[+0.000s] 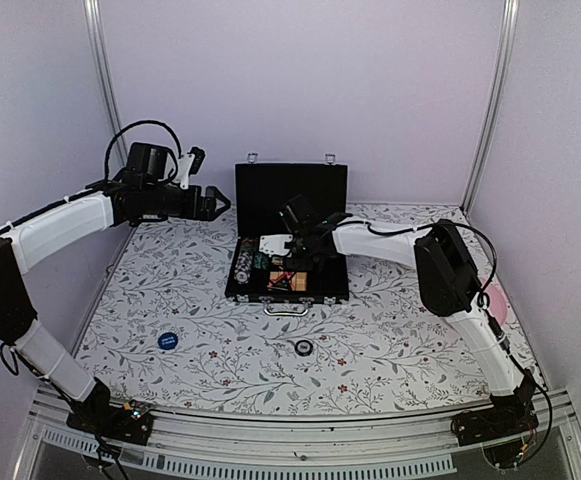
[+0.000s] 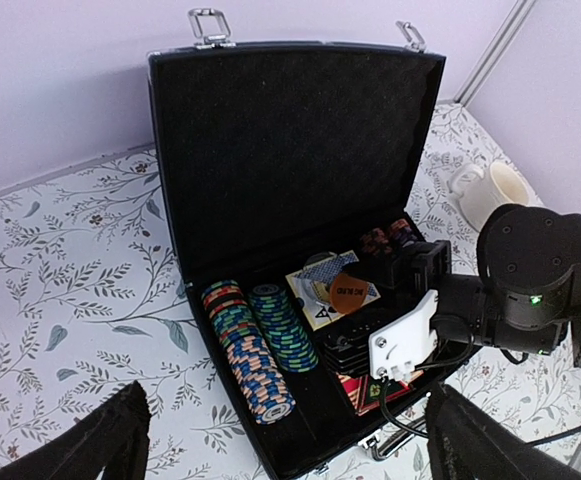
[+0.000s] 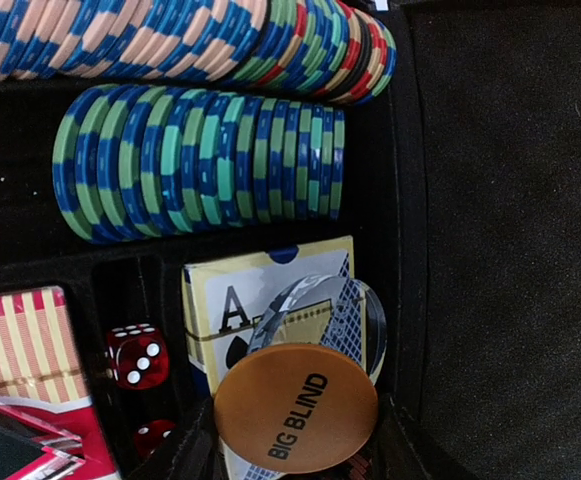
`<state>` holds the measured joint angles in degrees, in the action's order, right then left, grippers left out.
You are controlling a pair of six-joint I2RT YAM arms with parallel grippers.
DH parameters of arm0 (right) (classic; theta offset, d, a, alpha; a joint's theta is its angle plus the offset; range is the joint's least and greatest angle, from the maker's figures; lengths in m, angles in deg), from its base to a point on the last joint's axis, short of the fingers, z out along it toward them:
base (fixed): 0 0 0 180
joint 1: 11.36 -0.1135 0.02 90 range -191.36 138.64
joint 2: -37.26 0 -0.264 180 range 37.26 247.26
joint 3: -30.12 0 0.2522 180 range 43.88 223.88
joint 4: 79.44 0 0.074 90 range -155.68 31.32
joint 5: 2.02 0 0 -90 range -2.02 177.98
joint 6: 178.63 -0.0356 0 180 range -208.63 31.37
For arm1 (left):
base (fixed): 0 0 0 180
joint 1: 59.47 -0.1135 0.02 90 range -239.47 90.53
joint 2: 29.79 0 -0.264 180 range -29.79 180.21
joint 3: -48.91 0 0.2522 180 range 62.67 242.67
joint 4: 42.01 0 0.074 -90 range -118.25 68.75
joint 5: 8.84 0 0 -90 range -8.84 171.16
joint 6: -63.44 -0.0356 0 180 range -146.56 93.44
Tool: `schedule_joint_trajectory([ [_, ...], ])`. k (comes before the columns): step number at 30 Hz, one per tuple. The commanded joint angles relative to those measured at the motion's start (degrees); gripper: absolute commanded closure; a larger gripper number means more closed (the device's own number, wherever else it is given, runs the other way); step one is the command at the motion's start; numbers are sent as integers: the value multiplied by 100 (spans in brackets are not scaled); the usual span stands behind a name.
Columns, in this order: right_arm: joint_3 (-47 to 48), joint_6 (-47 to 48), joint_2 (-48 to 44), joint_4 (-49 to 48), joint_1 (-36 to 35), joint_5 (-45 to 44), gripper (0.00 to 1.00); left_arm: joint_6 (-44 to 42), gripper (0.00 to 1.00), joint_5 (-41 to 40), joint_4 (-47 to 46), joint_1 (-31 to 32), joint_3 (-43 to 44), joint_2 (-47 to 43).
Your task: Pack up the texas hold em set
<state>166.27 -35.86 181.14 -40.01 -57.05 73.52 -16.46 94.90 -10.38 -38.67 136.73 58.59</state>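
Observation:
The black briefcase (image 1: 290, 190) stands open mid-table with its lid upright. Its tray holds rows of striped poker chips (image 2: 250, 345), a card deck showing an ace (image 3: 232, 305), a red striped deck (image 3: 25, 350) and red dice (image 3: 135, 355). My right gripper (image 3: 296, 445) is inside the case, opening around an orange "BIG BLIND" button (image 3: 296, 408), over the ace deck. A clear round disc (image 3: 365, 305) leans behind the button. My left gripper (image 1: 218, 204) hovers left of the lid, open and empty. A blue round button (image 1: 167, 340) and a dark round button (image 1: 303, 347) lie on the table.
A cream mug (image 2: 490, 190) stands right of the case. A pink plate (image 1: 497, 298) lies at the right edge behind the right arm. The case's silver handle (image 1: 288, 308) faces the front. Walls close in the back and both sides.

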Motion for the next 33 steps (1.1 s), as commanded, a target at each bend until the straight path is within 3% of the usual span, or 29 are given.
schedule_joint_trajectory([
  [1,171,148,181,-666,87,-197,57,87,4,179,-88,-124,-15,-117],
  [5,171,197,173,-784,115,-208,45,113,3,222,-96,-133,-21,-111],
  [9,154,273,154,-984,139,-331,41,123,3,256,-99,-141,-21,-102],
  [25,-496,739,-468,-807,139,16,32,178,3,403,-106,-181,-15,-119],
  [33,-556,424,-710,-446,131,224,31,183,3,399,-133,-202,-44,-128],
])
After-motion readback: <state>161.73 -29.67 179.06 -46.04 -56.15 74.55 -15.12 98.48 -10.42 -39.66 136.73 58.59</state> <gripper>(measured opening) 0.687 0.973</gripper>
